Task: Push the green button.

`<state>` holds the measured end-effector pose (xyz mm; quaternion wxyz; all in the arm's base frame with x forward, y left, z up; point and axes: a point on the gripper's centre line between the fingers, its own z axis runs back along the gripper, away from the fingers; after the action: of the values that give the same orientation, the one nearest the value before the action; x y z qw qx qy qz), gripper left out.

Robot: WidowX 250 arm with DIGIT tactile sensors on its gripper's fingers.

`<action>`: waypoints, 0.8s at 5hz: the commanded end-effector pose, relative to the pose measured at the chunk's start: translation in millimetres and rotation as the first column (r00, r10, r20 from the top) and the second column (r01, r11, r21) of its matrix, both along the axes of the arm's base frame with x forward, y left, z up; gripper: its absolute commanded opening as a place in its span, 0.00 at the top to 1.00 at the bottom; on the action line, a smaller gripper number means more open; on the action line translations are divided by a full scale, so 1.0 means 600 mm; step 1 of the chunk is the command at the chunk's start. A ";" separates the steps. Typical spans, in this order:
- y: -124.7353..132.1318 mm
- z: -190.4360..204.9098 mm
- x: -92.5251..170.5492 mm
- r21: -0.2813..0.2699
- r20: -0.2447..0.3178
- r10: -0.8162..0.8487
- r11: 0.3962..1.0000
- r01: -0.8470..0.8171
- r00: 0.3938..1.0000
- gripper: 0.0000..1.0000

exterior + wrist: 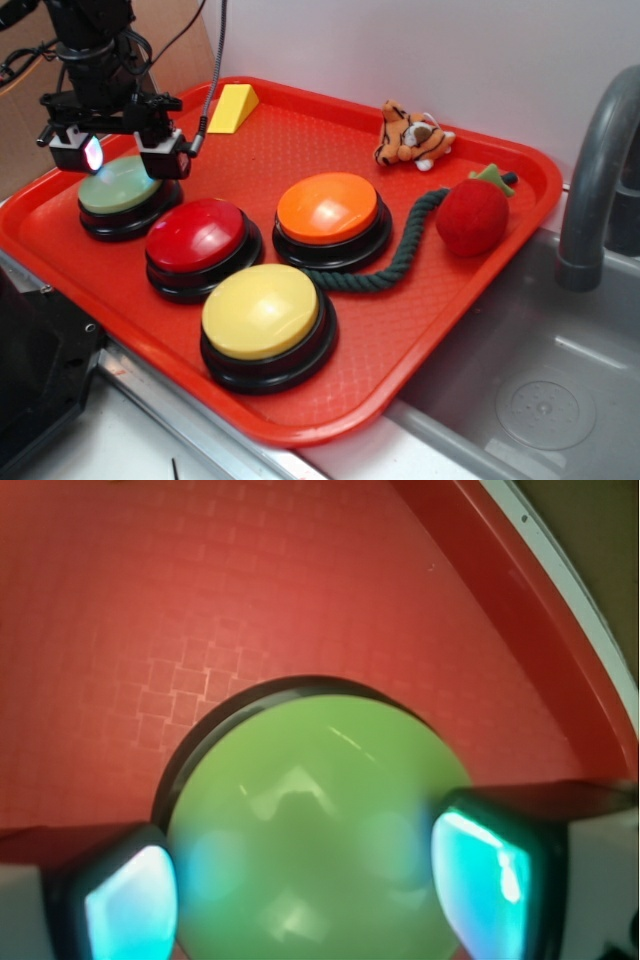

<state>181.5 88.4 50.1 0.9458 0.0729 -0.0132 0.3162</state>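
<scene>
The black end effector [122, 152] hangs right over the round pale sage-green domed plastic button on its black circular base [122, 186], at the left end of the red textured plastic tray [480, 300]. Its two fingers [165, 155] stand spread wide with nothing between them, pads glowing cyan. From the wrist view the green dome [310, 830] fills the gap between the pads [480, 870]; whether they touch it I cannot tell. Just beside the green one sits the red-domed button [197, 236], then the orange-domed button [328, 210] and the yellow-domed button [262, 312] nearest the tray's front edge. A dark green rope [400, 250] curls from the orange button to the red plush strawberry [472, 215].
</scene>
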 end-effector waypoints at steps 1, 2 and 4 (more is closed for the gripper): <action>0.024 0.034 -0.025 -0.002 0.119 -0.096 0.995 0.097 0.988 0.00; 0.033 0.063 -0.029 -0.006 0.155 -0.134 0.991 0.136 0.979 0.00; 0.035 0.089 -0.027 0.000 0.124 -0.152 0.988 0.153 0.981 0.00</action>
<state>165.0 94.7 92.3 0.9676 0.0448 -0.0465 0.2443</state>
